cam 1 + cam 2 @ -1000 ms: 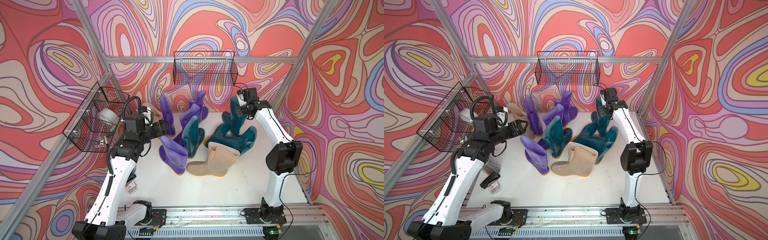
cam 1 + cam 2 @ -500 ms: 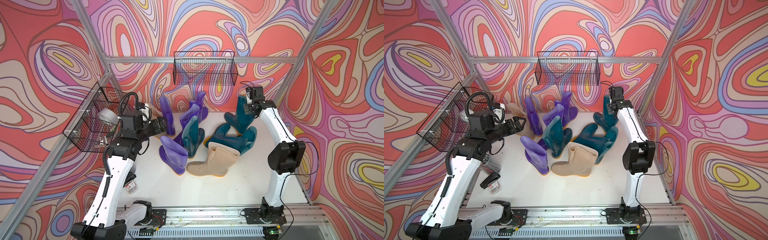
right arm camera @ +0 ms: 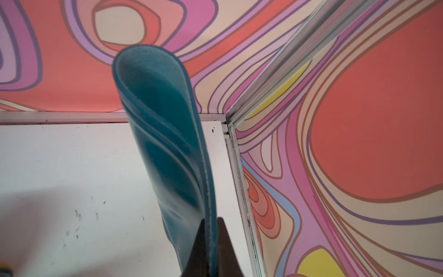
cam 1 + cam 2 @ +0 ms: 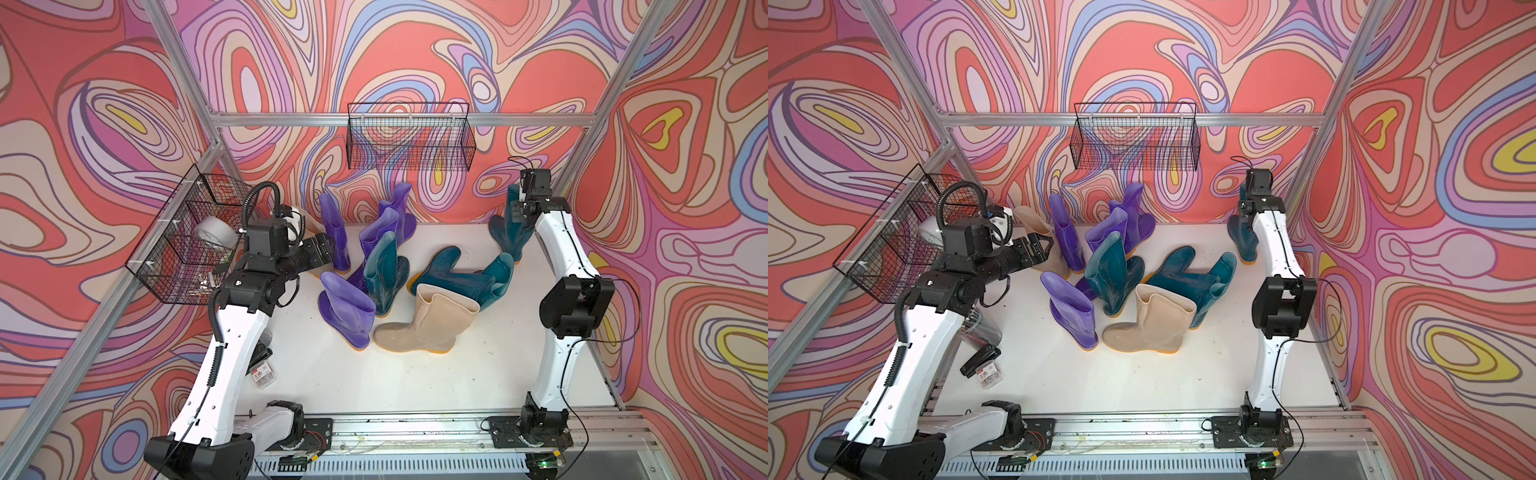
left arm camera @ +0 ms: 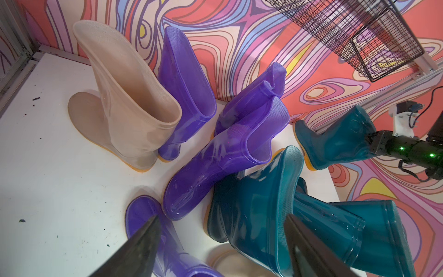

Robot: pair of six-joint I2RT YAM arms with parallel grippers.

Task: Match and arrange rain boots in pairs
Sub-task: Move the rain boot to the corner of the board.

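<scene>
A: Right end effector (image 3: 209, 224), state?

B: Fingers together, pinched on the top rim of the corner teal boot (image 3: 163, 144). The wrist view shows the rim wall squeezed between two dark tips. The shaft hangs straight below the end effector, by the far right corner of the table (image 4: 415, 382).

A: Sole down?

B: Can't tell. From the wrist the foot is hidden under the shaft, and in both top views the arm covers part of the boot. Possibly just touching.

A: Left end effector (image 5: 221, 217)?

B: Fingers wide apart, holding nothing. Only the two tips show, blurred and cut off at the frame edge.

A: What lies around it?

B: Just ahead of the tips is the middle teal boot (image 5: 251, 211), upright. Beyond that a leaning purple boot (image 5: 215, 165) is propped on it. Farther out the rear beige boot (image 5: 124, 108) and an upright purple boot (image 5: 184, 84) stand touching. In a top view the arm hides most of that beige one.

A: The rest?

B: The front purple boot (image 4: 345, 307) is nearer the robot than the left end effector, and the wrist frame cuts off its top. The front beige boot (image 4: 428, 328) stands beside it, and its cuff hides part of the two lying teal boots (image 4: 453, 272). The rearmost purple boot (image 4: 401, 208) shows mostly its shaft.
</scene>
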